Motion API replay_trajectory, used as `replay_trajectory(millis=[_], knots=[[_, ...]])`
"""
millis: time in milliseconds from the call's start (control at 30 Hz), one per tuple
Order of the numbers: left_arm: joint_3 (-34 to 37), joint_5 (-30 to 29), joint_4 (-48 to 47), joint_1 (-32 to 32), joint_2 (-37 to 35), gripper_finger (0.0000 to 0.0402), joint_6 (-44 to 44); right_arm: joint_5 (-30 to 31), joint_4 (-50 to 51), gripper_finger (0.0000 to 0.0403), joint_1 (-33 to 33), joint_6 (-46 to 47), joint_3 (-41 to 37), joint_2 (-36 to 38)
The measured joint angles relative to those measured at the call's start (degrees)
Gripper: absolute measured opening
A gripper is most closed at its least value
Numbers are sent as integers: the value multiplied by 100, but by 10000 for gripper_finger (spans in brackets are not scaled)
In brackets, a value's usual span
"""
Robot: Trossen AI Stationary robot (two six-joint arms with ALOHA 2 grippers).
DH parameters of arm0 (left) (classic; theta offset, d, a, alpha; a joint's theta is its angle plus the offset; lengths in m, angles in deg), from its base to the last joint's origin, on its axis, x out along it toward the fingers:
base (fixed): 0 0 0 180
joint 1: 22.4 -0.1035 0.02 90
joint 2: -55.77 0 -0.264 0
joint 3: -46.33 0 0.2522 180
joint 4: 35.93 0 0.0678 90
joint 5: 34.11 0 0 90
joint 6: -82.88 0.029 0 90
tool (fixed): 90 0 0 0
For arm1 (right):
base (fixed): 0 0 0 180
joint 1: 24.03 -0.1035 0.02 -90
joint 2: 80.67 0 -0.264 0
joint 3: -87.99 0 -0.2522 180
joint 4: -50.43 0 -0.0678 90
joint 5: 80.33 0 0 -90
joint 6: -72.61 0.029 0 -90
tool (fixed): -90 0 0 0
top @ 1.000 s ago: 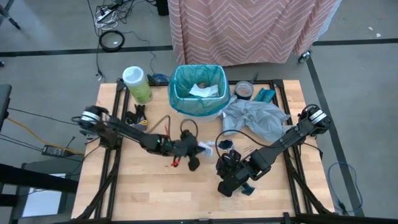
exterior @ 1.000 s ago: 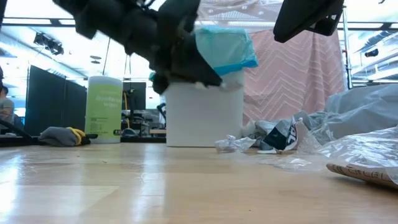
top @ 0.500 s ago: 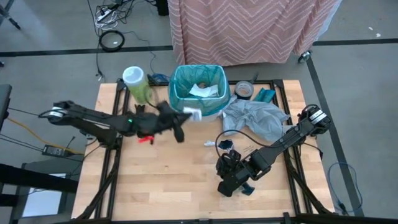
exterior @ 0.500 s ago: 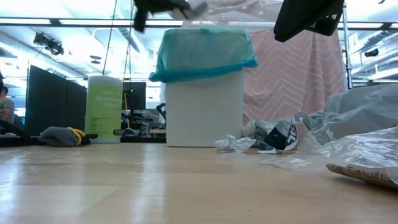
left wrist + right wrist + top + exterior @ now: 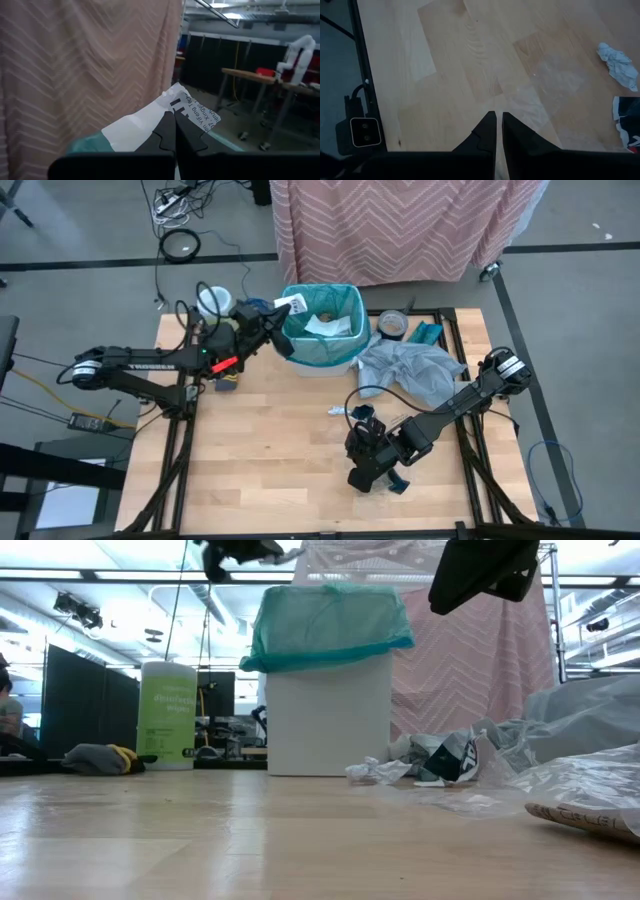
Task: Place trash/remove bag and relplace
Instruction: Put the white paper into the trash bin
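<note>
The white bin (image 5: pixel 345 364) with its teal-green bag (image 5: pixel 318 352) stands at the table's far middle, with white paper (image 5: pixel 325 326) inside it; the bag's rim shows in the low view (image 5: pixel 330 625). My left gripper (image 5: pixel 283 312) hovers at the bin's left rim, high in the low view (image 5: pixel 240 548), shut on a white paper wrapper (image 5: pixel 293 304). My right gripper (image 5: pixel 362 477) hangs shut and empty over the near right table (image 5: pixel 495 116). Loose trash lies between: a white scrap (image 5: pixel 338 411), dark blue scraps (image 5: pixel 362 413) and crumpled paper (image 5: pixel 618 59). My left gripper pinches the white printed wrapper (image 5: pixel 196 111) between its two fingertips (image 5: pixel 165 131), near the middle of the wrapper's lower edge. The fingers come from the table's left. The wrapper is lifted clear, standing up past the fingertips above the bag's left rim (image 5: pixel 85 143).
A pale grey plastic bag (image 5: pixel 410 372) lies crumpled right of the bin, also in the low view (image 5: pixel 585 725). A green wipes canister (image 5: pixel 168 715) stands left of the bin, a tape roll (image 5: pixel 391 325) and a teal item (image 5: pixel 427 333) at the far right. A pink drape (image 5: pixel 400 225) hangs behind.
My left gripper, shut on the white wrapper, has risen from the middle of the table and swung toward the far edge, up to the bin's left rim. The wrapper has been carried with it, lifted clear. My right arm has kept nearly still.
</note>
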Motion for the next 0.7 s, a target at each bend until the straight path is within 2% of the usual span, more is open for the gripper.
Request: replay_trajectory(millis=[233, 467, 633, 700], knots=[[2, 953, -160, -350, 443, 4, -99, -99, 1, 20, 4, 12, 0, 0], [3, 1414, -539, -380, 592, 6, -186, -107, -209, 20, 3, 290, 0, 0], [-45, 1878, -576, -378, 597, 36, -185, -226, -727, 20, -22, 330, 0, 0], [-251, 1980, -884, -378, 616, 53, -128, -260, -919, 20, -23, 372, -1, 0]])
